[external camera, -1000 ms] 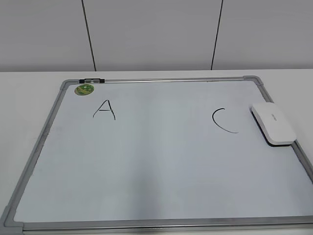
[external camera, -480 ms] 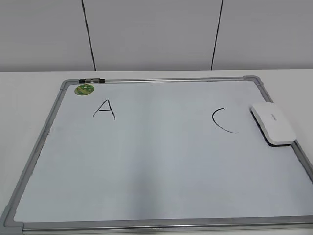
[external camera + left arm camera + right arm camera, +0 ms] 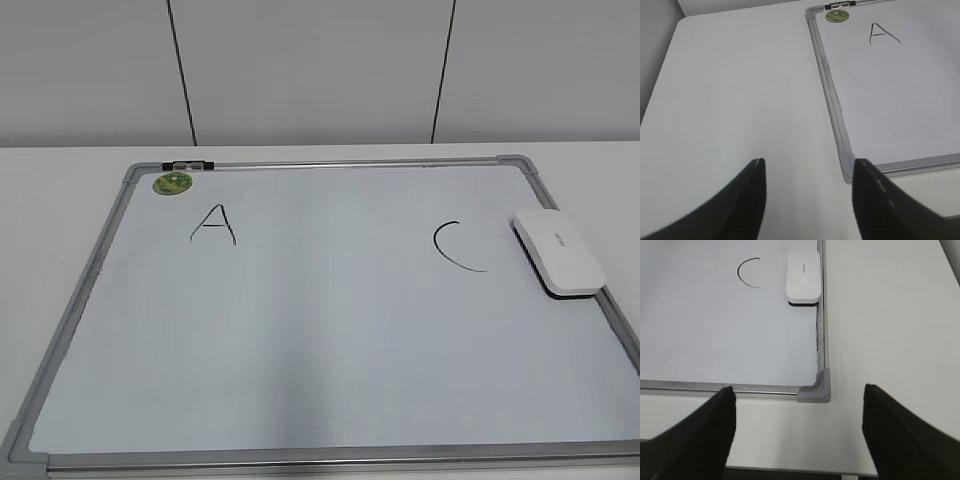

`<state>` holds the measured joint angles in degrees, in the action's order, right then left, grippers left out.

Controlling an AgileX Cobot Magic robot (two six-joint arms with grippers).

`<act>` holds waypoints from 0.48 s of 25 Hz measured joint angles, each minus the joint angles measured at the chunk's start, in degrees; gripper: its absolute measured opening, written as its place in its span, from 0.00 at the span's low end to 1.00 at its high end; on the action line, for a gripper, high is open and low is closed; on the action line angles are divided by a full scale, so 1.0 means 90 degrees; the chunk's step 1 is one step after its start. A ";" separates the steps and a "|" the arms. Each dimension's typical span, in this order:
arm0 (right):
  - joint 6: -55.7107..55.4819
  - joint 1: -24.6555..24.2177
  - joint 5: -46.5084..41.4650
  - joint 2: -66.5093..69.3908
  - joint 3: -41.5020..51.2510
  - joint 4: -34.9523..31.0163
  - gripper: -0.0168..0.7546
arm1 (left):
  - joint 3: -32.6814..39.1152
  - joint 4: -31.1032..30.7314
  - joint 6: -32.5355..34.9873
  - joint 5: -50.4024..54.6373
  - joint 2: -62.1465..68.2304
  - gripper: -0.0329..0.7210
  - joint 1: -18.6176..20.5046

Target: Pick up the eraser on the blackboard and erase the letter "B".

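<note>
Big white blackboard (image 3: 320, 400) with a grey frame, lying flat on the table. Flat white eraser (image 3: 558, 251) with a dark bottom, resting on the board by its right edge, just beside the black "C" (image 3: 455, 246). Black "A" (image 3: 212, 224) near the left, under the small green sticker (image 3: 172, 183). No letter "B" between them, only bare white board.

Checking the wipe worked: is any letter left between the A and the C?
No, the board is bare between the A and the C.

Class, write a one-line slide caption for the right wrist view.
Open end effector hovers off the whiteboard's corner; eraser rests beside the letter C.
</note>
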<state>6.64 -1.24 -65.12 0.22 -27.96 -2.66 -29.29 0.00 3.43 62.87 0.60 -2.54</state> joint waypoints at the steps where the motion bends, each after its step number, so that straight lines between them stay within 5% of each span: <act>1: 0.0000 0.0000 0.0000 -0.0075 0.0000 0.0000 0.78 | 0.0000 0.0000 0.0000 0.0014 -0.0003 0.57 0.0000; 12: 0.0000 0.0000 -0.0008 -0.0129 0.0000 0.0000 0.78 | 0.0000 0.0000 0.0000 0.0015 -0.0003 0.56 0.0000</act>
<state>6.64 -1.24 -65.20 -0.94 -27.96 -2.66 -29.29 0.00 3.43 63.00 0.57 -2.54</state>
